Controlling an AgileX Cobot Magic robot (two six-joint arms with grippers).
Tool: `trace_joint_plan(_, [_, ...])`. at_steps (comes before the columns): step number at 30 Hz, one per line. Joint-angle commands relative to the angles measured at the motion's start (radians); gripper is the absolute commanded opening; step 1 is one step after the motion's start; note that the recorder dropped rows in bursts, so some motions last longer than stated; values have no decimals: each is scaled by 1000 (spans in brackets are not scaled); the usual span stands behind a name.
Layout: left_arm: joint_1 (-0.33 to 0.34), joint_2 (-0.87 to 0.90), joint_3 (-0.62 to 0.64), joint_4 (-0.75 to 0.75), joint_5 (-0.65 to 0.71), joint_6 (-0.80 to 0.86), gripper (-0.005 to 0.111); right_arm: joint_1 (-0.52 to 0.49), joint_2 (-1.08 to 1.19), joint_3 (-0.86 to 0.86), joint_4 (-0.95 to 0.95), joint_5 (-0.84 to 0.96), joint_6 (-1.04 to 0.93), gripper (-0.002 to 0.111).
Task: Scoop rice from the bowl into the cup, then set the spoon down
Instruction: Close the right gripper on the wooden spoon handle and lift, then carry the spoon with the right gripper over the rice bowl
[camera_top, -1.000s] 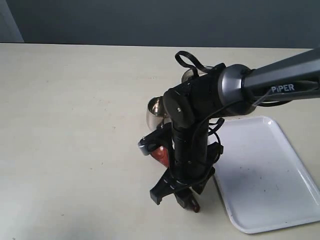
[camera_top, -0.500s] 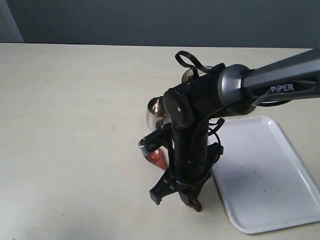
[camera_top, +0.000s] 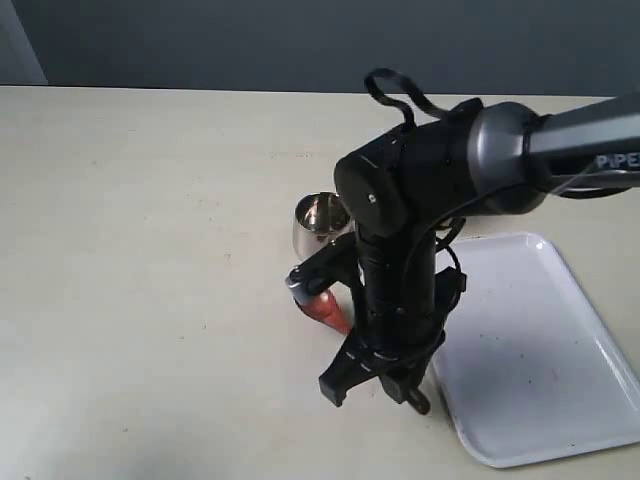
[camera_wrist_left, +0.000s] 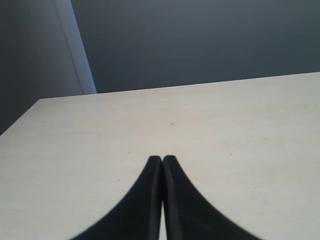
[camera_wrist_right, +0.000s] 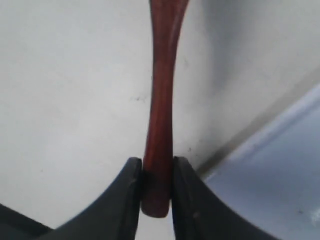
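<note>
I'm pinching spoon handle end in R tool, jaws part-closed | head near cup | L tool closed, empty | bowl hidden; scoop, pour, set-down seemingly all pending

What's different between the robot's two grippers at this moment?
The left gripper is shut on nothing, its fingertips touching; the right gripper is shut on the handle of the wooden spoon. The left gripper has only table before it; the right gripper has a white tray close beside it. Both have dark, curved fingers.
</note>
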Motion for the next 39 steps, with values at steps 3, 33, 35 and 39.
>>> trace_joint_plan(3, [0,-5,-3,3,-4,-3,0,1,-125,1,-70,94,-6,0])
trace_joint_plan(33, [0,-5,-3,3,-6,-3,0,-212,-183,-1,-1071,25,-25,0])
trace_joint_plan(35, [0,-5,-3,3,-6,-3,0,-212,-149,-1,-1081,7,-95,0])
trace_joint_plan(39, [0,-5,-3,3,-6,-3,0,-212,-67,-1,-1168,9,-95,0])
